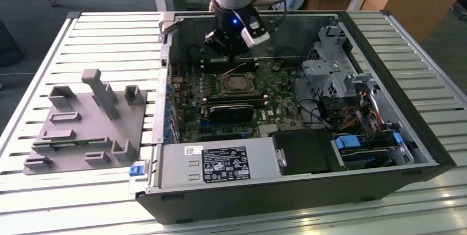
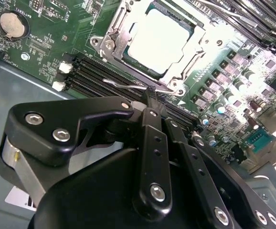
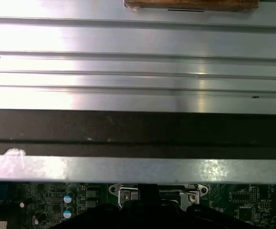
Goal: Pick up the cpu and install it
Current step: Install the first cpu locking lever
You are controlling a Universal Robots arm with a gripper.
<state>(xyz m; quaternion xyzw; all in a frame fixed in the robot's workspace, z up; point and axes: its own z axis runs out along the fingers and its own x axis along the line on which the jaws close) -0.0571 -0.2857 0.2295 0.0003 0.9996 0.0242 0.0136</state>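
Starting nearest the lens in the second wrist view, the gripper (image 2: 150, 102) is seen with its black fingers drawn together, nothing held between them. Just beyond their tips the thin wire latch lever (image 2: 128, 87) of the socket (image 2: 110, 39) is met, and past that lever the cpu (image 2: 159, 39) is found seated flat inside the socket's metal frame. From the gripper, the cpu therefore lies ahead and below, close but apart. In the exterior view the gripper (image 1: 232, 46) is held over the motherboard (image 1: 281, 109) on the socket's rear-wall side, inside the computer case (image 1: 408, 71).
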